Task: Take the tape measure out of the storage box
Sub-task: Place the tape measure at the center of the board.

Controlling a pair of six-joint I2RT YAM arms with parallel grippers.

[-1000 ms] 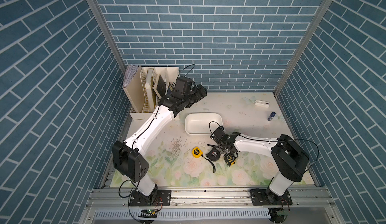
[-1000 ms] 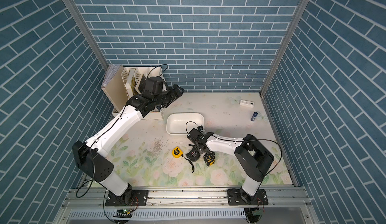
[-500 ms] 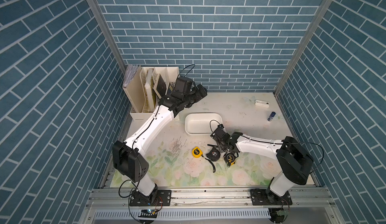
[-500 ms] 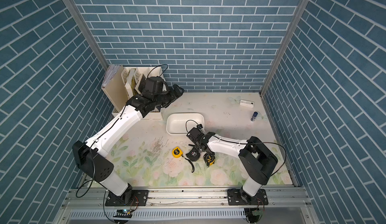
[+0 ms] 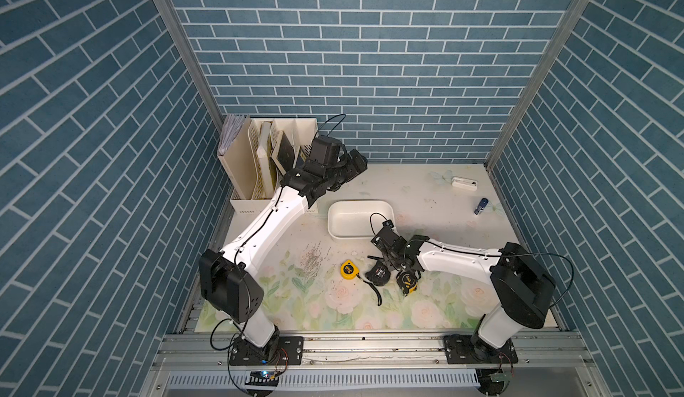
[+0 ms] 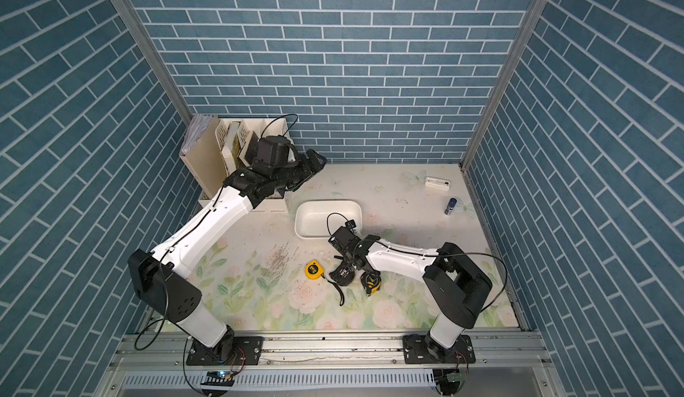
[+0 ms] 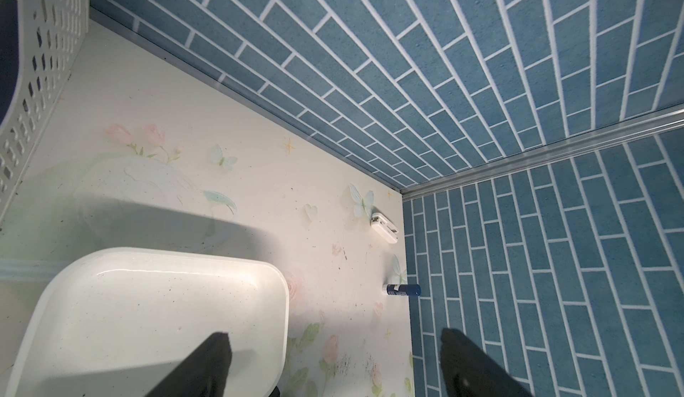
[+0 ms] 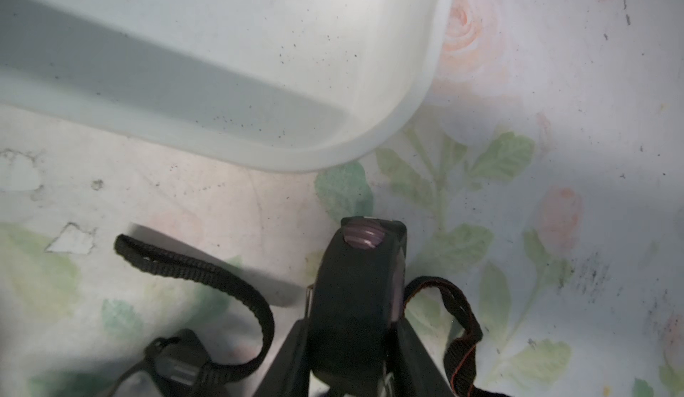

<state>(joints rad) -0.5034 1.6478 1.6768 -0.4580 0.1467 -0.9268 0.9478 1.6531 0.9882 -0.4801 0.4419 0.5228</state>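
Note:
The white storage box [image 5: 335, 225] [image 6: 301, 225] stands mid-table with nothing in it. On the mat in front of it lie a yellow tape measure [image 5: 348, 269], a black one [image 5: 378, 274] and a black-and-yellow one [image 5: 407, 283]. My right gripper [image 5: 398, 265] [image 6: 355, 265] is low among the two dark ones. In the right wrist view it [image 8: 351, 324] is shut on a black tape measure [image 8: 357, 276] standing on edge, one finger against each side, just outside the box rim [image 8: 296, 154]. My left gripper [image 5: 355, 163] [image 7: 335, 336] hangs open and holds nothing, behind the box.
A cream file organizer [image 5: 266, 162] with books stands at the back left, close to the left arm. A small white device [image 5: 463, 183] and a blue tube [image 5: 481, 206] lie at the back right by the wall. Loose black straps [image 8: 203, 276] trail beside the tape measures.
The right gripper's jaws have closed onto the black tape measure and its arm has shifted slightly. The left arm and the tape measures on the mat have not moved.

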